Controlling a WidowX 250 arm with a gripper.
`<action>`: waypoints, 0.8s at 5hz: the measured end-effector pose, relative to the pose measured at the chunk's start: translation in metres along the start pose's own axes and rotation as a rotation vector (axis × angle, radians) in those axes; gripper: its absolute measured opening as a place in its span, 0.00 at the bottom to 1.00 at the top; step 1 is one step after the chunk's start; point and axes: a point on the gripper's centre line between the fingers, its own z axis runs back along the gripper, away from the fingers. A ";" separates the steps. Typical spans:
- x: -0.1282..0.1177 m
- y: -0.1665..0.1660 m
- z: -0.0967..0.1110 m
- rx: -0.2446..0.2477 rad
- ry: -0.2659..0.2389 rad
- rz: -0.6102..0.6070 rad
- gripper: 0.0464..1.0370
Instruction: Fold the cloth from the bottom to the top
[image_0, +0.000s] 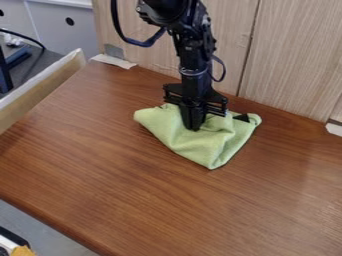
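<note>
So the green cloth (217, 147) is on the brown wooden table (133, 190), toward the back and a bit right of the middle in the camera view. It's lying in a rough triangle: one rounded corner off to the left, another to the right, and a point aimed down toward the front edge. It's kinda rumpled, with soft creases and a raised bit just right of the gripper (194, 127). There's also a small black patch (242, 118) by the cloth's upper right corner.

The gripper points pretty much straight down over the upper middle part of the cloth, with its tip right at the fabric. Honestly can't tell if it's open, shut or pinching any of the cloth, it's all one dark shape down there. The black arm (193, 55) comes in from the top edge, with a dark cable (137, 43) looping off its left side.

Behind the table there's a pale wood panel (294, 60) with a dark upright seam. One bit of white tape (113, 61) sits at the table's back left corner, another (334, 129) over at the right edge. Along the left side runs a light board (43, 90) at a slant, and past that there's a grey cabinet (63, 35) with round dark holes.
</note>
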 end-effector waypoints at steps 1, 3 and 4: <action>-0.001 0.001 0.000 0.004 0.017 -0.001 0.24; -0.010 0.003 -0.003 0.040 0.048 0.014 0.80; -0.009 0.004 0.011 0.055 0.028 0.019 0.97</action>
